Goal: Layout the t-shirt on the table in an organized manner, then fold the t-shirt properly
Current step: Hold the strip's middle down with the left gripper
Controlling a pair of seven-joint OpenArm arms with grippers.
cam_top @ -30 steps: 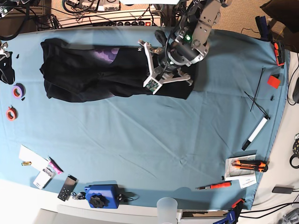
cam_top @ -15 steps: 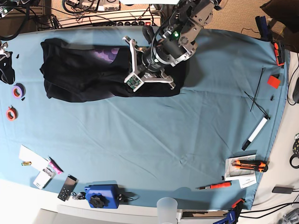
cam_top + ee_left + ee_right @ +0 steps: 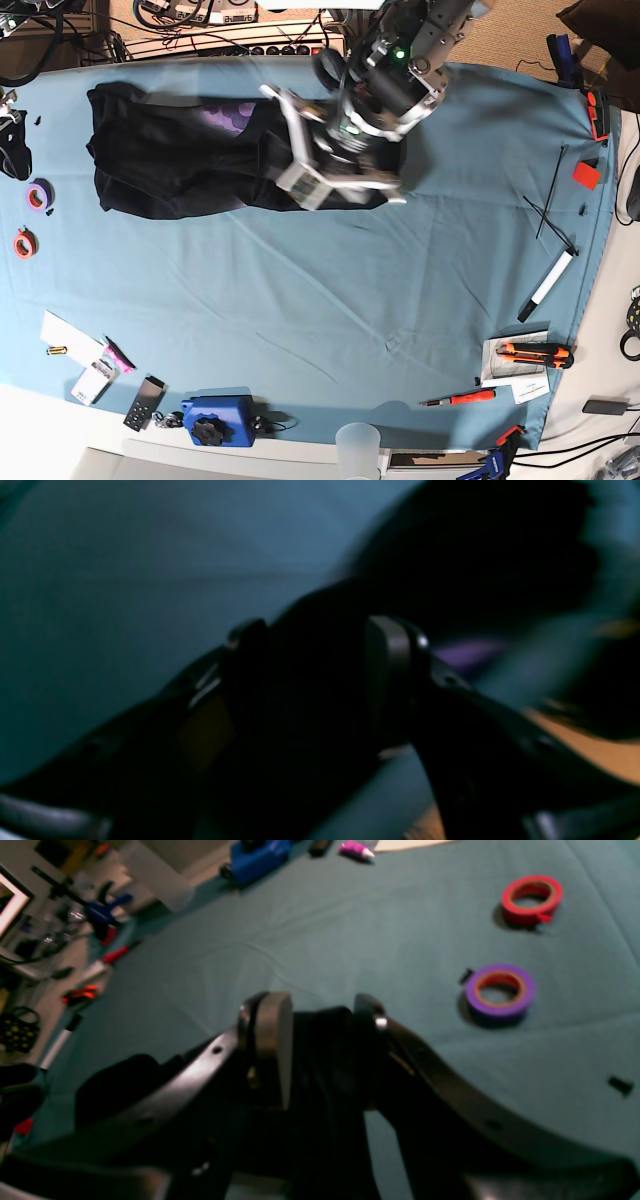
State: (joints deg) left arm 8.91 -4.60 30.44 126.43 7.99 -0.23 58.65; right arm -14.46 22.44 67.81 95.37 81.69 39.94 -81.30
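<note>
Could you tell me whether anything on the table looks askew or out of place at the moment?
Yes: the t-shirt lies bunched in a long, uneven heap along the far side of the table, its purple print half buried in folds, not spread flat. The tools along the table's edges look undisturbed.

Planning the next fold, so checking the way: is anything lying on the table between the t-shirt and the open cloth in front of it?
Nothing visible is. In the base view the t-shirt lies along the far side of the table, and the teal cloth before it is bare. The tape rolls sit off to the side by the edge.
</note>
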